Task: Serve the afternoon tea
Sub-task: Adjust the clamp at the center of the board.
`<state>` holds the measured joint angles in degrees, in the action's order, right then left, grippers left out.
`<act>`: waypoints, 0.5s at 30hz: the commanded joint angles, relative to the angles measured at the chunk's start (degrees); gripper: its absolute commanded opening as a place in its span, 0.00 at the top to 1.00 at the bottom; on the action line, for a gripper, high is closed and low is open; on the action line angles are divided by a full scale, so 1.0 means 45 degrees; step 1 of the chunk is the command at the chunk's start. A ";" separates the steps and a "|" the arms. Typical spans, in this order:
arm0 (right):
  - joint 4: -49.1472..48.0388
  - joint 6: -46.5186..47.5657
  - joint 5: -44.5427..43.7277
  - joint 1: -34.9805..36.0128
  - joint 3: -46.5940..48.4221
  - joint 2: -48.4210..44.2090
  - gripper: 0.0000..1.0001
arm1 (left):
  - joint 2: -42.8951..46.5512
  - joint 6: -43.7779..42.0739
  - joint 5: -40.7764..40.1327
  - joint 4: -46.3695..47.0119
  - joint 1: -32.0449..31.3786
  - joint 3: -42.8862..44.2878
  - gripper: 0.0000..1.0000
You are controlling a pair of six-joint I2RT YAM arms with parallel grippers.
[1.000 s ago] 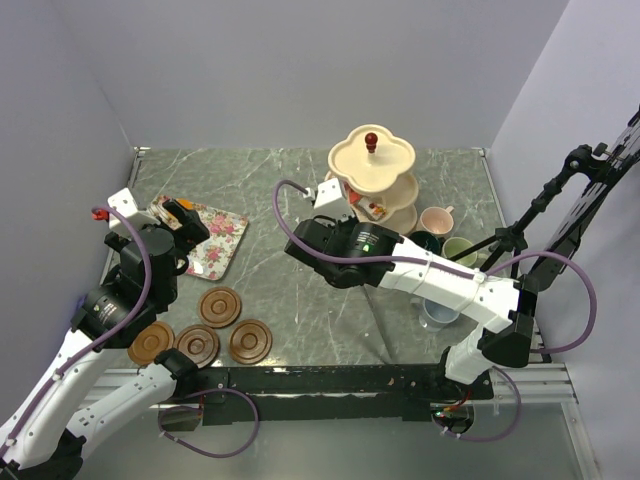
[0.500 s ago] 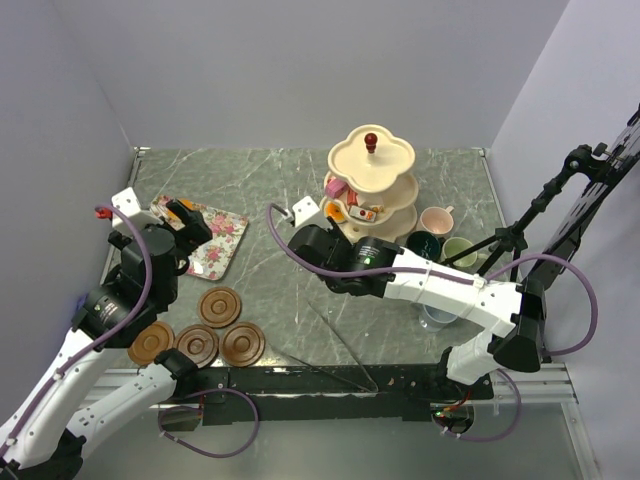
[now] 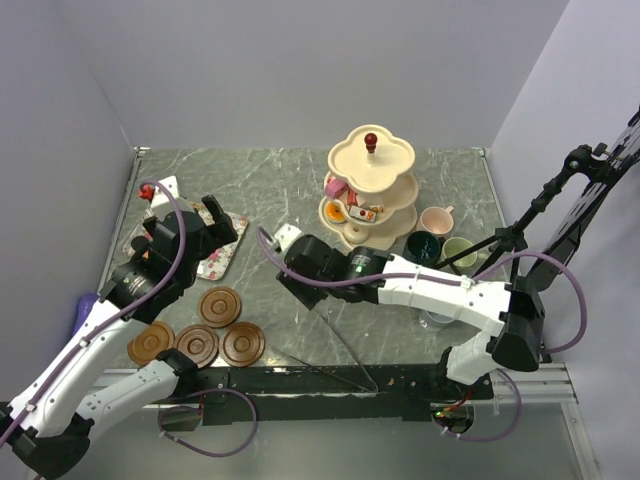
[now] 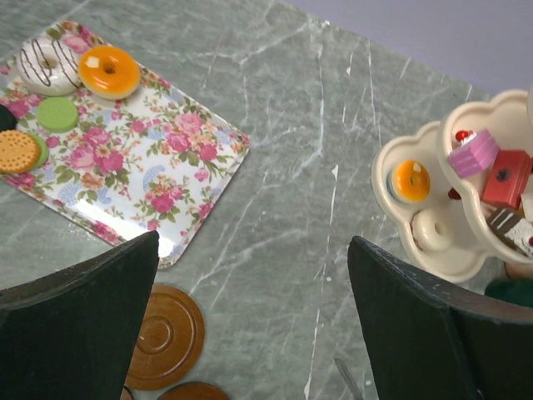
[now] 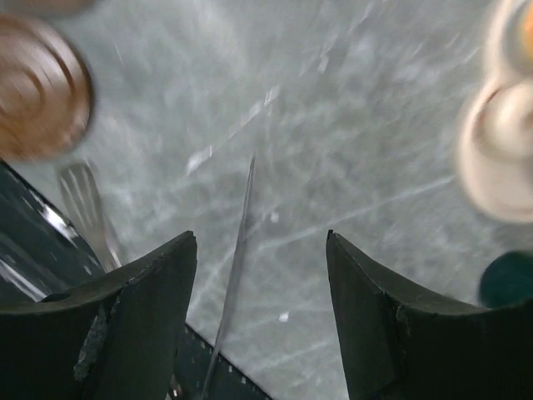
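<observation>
Quick update. Backed the right gripper [image 5: 260, 242] off the cream stand [image 3: 395, 150] within the last second. Was tucked in at the middle tier and pinched shut, now out over the middle of the table [image 3: 300, 190] with jaws spread and nothing between them. Looks like a drop-off just wrapped up, so probably one more of the small cakes [image 3: 352, 208] parked on the tiers. Can't say which one.

Also worth noting the thin tongs [image 3: 350, 352], lying flat on the marble toward the near edge, right below that gripper in its own camera and not gripped.

Nudged the left gripper [image 4: 254, 242] along too, now up over the right corner of the floral tray [image 4: 166, 158]. Wide open, carrying nothing.

Still got two donuts [image 4: 109, 71], a green macaron [image 4: 57, 113] and a cookie [image 4: 17, 150] waiting on that tray by the left edge. As for the rest: stand near the far edge, right of centre, mugs [image 3: 437, 220] bunched by the right edge, brown saucers [image 3: 220, 307] clustered at the near-left corner, none paired up. Guessing more cake runs first, then cups onto saucers, so nowhere near done.
</observation>
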<state>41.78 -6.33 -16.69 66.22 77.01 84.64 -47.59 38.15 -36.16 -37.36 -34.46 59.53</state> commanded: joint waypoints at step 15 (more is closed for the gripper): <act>-0.2369 -0.1523 0.2674 -0.0222 -0.3793 0.1833 0.45 | 0.0009 0.0682 0.1414 -0.0994 0.0840 0.0503 0.00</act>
<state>36.25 -11.99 -5.50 65.58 61.01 90.32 -49.08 39.99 -31.05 -41.28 -31.46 60.38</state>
